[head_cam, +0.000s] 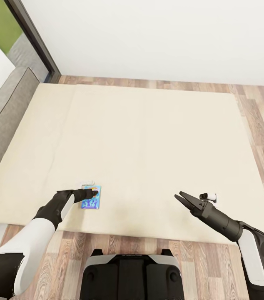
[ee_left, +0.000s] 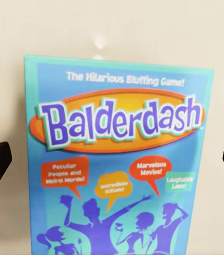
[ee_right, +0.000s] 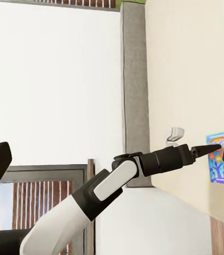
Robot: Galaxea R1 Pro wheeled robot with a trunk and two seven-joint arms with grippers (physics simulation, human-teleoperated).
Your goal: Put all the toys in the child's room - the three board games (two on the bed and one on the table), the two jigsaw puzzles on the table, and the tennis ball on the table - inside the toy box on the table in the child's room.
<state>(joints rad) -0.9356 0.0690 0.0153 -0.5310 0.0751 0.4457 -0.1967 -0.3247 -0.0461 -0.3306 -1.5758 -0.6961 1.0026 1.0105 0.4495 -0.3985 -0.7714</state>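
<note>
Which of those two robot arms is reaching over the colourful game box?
The left tool, open above the Balderdash box on the bed. The right tool hangs apart over bare bedding.

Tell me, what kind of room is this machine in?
Probably a bedroom: a wide cream bed with a grey padded headboard on a wood-plank floor, and a blue Balderdash board game box lying on it.

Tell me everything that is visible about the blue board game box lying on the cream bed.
The blue Balderdash board game box is a flat rectangular carton with a teal border. Its lid shows an orange oval with the purple title, the line "The Hilarious Bluffing Game!", coloured speech bubbles and purple silhouettes. It lies flat, face up, on the cream bed near the edge closest to the robot. The left gripper hovers over it, jaws open on either side; contact cannot be confirmed. Bare bedding lies just beyond it.
</note>
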